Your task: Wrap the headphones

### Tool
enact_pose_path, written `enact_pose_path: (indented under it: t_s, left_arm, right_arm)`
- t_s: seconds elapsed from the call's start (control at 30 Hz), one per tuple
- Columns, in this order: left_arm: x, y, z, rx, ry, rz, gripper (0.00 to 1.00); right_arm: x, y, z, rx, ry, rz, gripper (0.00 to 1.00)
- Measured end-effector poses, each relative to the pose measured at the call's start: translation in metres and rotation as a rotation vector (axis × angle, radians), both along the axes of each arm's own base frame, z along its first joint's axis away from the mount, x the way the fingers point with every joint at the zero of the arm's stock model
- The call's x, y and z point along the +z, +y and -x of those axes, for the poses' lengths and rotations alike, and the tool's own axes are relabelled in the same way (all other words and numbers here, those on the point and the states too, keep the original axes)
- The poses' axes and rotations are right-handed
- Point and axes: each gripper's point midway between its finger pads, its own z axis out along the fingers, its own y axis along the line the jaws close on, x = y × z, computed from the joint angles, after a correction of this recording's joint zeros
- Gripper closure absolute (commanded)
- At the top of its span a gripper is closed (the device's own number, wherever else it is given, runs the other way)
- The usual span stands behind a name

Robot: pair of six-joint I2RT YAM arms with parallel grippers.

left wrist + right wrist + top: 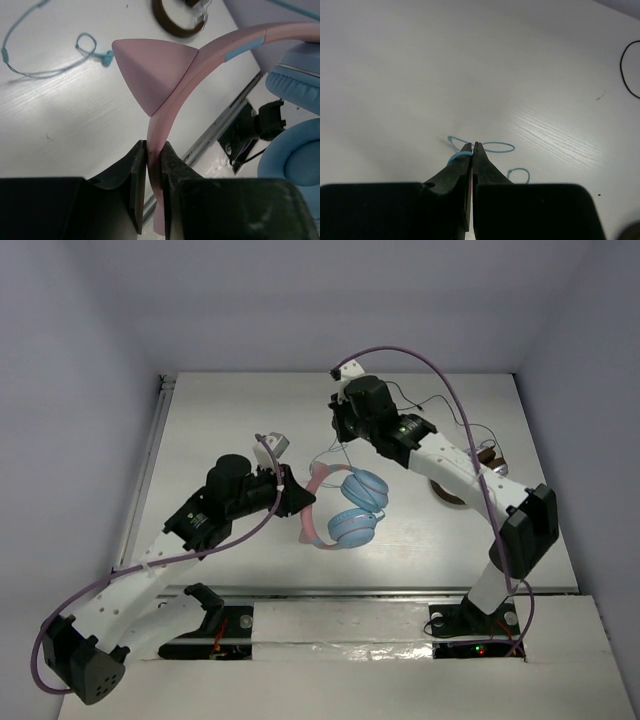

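Observation:
The headphones (352,527) hang tilted over the middle of the table, with two round light-blue ear cups (295,155) and a pink headband (210,55) carrying a cat-ear point (155,75). My left gripper (298,502) is shut on the headband, and in the left wrist view (154,167) the pink band runs pinched between its fingers. The thin light-blue cable (495,148) trails in loops on the table behind the headphones. My right gripper (472,146) is shut on a strand of that cable, which curls over its left finger (459,157). From above, the right gripper (342,440) sits just behind the headphones.
Brown-and-silver headphones (470,485) lie at the right under the right arm, and their thin black cable (450,405) runs toward the back. The same black cable (626,70) shows at the right edge of the right wrist view. A metal rail (350,592) lines the table's near edge.

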Motion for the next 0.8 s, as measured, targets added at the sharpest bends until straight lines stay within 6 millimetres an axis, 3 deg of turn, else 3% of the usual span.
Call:
enact_pose_path:
  t_s: [0.23, 0.4, 0.63, 0.8]
  left_arm:
    - [0.035, -0.001, -0.005, 0.053, -0.127, 0.164, 1.00]
    - [0.046, -0.008, -0.006, 0.057, -0.148, 0.268, 1.00]
    - [0.068, -0.009, -0.013, 0.092, -0.179, 0.359, 1.00]
    - [0.082, 0.004, -0.023, 0.191, -0.166, 0.299, 1.00]
  right_arm:
    - [0.014, -0.007, 0.036, 0.124, -0.009, -0.143, 1.00]
    - [0.021, -0.004, 0.065, 0.257, -0.030, -0.244, 0.91]
    - [0.015, 0.005, 0.094, 0.390, -0.052, -0.348, 0.88]
    - [0.014, 0.005, 0.102, 0.419, -0.078, -0.401, 1.00]
